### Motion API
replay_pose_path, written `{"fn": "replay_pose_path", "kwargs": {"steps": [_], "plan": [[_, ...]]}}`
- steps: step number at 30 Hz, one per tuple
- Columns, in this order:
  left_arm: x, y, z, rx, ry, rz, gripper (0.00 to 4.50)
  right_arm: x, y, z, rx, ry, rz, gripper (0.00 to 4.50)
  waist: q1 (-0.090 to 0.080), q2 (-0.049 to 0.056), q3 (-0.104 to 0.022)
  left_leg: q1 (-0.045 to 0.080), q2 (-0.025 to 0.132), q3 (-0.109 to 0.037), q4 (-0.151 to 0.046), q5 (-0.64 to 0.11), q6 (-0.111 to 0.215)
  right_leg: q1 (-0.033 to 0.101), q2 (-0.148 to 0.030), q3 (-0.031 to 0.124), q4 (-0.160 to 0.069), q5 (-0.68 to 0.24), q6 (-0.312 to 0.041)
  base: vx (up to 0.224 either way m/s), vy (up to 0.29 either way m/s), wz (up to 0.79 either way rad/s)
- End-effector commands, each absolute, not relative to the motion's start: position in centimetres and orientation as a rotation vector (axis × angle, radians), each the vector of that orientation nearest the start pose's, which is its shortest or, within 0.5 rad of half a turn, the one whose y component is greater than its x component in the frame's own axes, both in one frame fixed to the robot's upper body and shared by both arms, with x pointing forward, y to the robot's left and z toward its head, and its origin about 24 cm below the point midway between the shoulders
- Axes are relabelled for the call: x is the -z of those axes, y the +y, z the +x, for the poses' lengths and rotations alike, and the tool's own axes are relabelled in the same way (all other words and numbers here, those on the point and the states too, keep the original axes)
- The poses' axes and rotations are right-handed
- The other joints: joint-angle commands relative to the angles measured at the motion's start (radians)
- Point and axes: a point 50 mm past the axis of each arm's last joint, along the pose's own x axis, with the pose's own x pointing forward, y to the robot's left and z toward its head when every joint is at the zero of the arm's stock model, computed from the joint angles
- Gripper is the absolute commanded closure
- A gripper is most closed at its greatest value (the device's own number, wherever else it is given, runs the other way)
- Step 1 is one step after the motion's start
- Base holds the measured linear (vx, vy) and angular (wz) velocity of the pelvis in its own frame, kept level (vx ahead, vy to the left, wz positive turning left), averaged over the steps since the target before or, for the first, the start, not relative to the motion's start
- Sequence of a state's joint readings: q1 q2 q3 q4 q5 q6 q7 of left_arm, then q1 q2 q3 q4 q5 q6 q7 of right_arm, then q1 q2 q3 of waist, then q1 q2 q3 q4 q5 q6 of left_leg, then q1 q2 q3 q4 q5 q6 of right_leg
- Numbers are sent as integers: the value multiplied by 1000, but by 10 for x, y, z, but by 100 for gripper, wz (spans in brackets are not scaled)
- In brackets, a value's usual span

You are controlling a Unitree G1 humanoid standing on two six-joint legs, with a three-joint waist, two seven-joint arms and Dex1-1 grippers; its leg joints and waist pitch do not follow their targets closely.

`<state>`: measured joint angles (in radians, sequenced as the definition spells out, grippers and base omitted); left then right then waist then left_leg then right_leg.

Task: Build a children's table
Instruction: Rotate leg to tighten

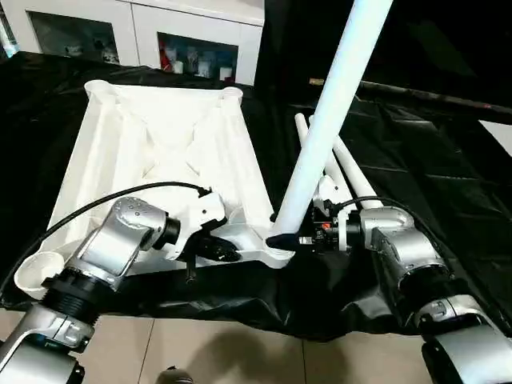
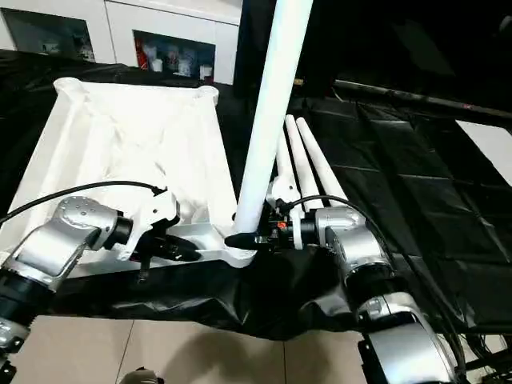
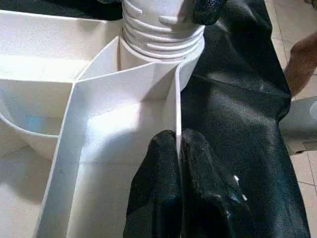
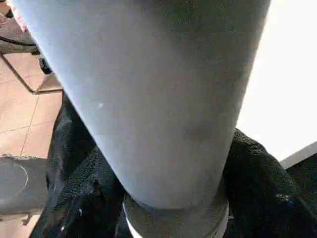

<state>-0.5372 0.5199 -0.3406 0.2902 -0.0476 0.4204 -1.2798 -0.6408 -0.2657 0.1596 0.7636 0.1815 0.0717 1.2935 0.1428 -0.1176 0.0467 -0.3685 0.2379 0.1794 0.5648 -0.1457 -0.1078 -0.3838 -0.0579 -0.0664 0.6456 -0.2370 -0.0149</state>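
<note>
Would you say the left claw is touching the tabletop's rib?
Touching: in the left wrist view, the left claw is shut on a thin upright rib of the tabletop.

Tabletop (image 1: 164,152) lies underside up on black sheet (image 1: 416,152), ribs showing. One leg (image 1: 328,120) stands tilted in near right corner socket (image 1: 276,254). Right gripper (image 1: 288,238) at leg's base, black fingers either side. Left gripper (image 1: 222,250) pressed against near rim beside that socket. Spare legs (image 1: 344,164) lie just beyond, on sheet. White glass-door cabinet (image 1: 160,36) behind.
</note>
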Motion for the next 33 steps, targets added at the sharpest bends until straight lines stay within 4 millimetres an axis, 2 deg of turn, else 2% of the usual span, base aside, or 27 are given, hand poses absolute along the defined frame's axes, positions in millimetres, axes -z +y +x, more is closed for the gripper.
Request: {"fn": "replay_pose_path", "kwargs": {"steps": [1, 2, 4, 5, 7, 8, 11, 14, 15, 17, 21, 23, 26, 29, 30, 31, 32, 33], "plan": [[-63, 139, 297, 1375, 627, 356, 450, -42, -134, 332, -1165, 375, -19, 211, -5, 12, -51, 17, 5, 4, -57, -187, -8, 37, -76, 48, -83, -104, -180, 0, 0, 0], [-61, 138, 302, 1318, 616, 376, 450, -39, -134, 338, -1065, 380, -24, 212, -10, 14, -48, 21, 4, 3, -62, -230, -30, 31, -78, 48, -91, -181, -170, 0, 0, 0], [-60, 138, 307, 1265, 612, 382, 450, -37, -135, 341, -998, 377, -33, 213, -15, 12, -50, 16, 5, -1, -63, -237, -50, 35, -80, 49, -91, -219, -154, 0, 0, 0], [-58, 136, 320, 1122, 595, 380, 450, -33, -135, 348, -844, 389, -5, 214, -20, 14, -49, 21, 5, -1, -64, -251, -59, 30, -78, 49, -93, -229, -151, 0, 0, 0], [-57, 134, 330, 1008, 585, 369, 450, -29, -133, 352, -736, 400, 37, 219, -23, 12, -51, 25, 3, -2, -62, -266, -62, 29, -78, 49, -95, -249, -147, 0, 0, 0], [-57, 134, 334, 965, 584, 363, 450, -28, -132, 353, -697, 402, 52, 232, -28, 9, -52, 22, 3, -3, -61, -272, -65, 30, -79, 49, -97, -267, -140, 0, 0, 0], [-58, 127, 349, 798, 576, 345, 450, -19, -123, 358, -490, 440, 125, 238, -29, 10, -55, 21, 1, -3, -59, -255, -65, 28, -79, 49, -94, -243, -137, 0, 0, 0], [-57, 121, 354, 746, 567, 371, 450, -14, -110, 358, -417, 469, 124, 239, -29, 11, -58, 18, 1, -2, -58, -224, -54, 31, -75, 48, -88, -155, -134, 0, 0, 0], [-56, 120, 355, 741, 565, 379, 450, -13, -109, 358, -404, 474, 121, 239, -29, 11, -58, 18, 1, -2, -58, -224, -54, 31, -75, 48, -88, -155, -134, 0, 0, 0], [-55, 114, 354, 769, 557, 404, 450, -16, -94, 358, -451, 449, 111, 239, -29, 10, -57, 15, 1, -1, -58, -213, -45, 32, -75, 47, -85, -120, -135, 0, 0, 0], [-52, 113, 352, 788, 559, 431, 450, -18, -86, 357, -500, 432, 131, 239, -30, 11, -54, 16, 2, -1, -60, -249, -43, 30, -76, 48, -91, -163, -130, 0, 0, 0], [-51, 114, 350, 810, 556, 435, 450, -23, -83, 358, -544, 413, 177, 174, -28, 9, -53, 18, 3, -2, -60, -266, -40, 29, -78, 49, -95, -198, -124, 0, 0, 0], [-50, 117, 348, 851, 544, 446, 450, -27, -82, 359, -608, 395, 180, 165, -31, 10, -54, 11, 3, -4, -63, -257, -33, 34, -78, 48, -95, -195, -124, 0, 0, 0], [-51, 118, 346, 887, 530, 451, 450, -31, -83, 359, -674, 367, 177, 165, -37, 11, -51, 13, 4, -4, -63, -266, -33, 30, -79, 49, -98, -217, -128, 0, 0, 0], [-51, 119, 342, 949, 509, 458, 450, -35, -85, 357, -752, 343, 172, 165, -34, 9, -51, 14, 3, -4, -63, -268, -28, 33, -80, 48, -101, -225, -126, 0, 0, 0], [-51, 120, 340, 973, 508, 458, 450, -37, -87, 357, -790, 334, 166, 165, -35, 11, -51, 11, 3, -4, -62, -267, -24, 34, -80, 49, -101, -225, -126, 0, 0, 0], [-52, 122, 334, 1061, 484, 467, 450, -38, -95, 354, -864, 323, 104, 165, -36, 11, -51, 11, 6, -4, -63, -260, -20, 33, -81, 49, -99, -217, -131, 0, 0, 0], [-52, 122, 334, 1061, 484, 467, 450, -38, -95, 354, -864, 323, 104, 165, -34, 10, -53, 9, 7, -4, -61, -245, -13, 36, -81, 49, -97, -194, -139, 0, 0, 0]]}}
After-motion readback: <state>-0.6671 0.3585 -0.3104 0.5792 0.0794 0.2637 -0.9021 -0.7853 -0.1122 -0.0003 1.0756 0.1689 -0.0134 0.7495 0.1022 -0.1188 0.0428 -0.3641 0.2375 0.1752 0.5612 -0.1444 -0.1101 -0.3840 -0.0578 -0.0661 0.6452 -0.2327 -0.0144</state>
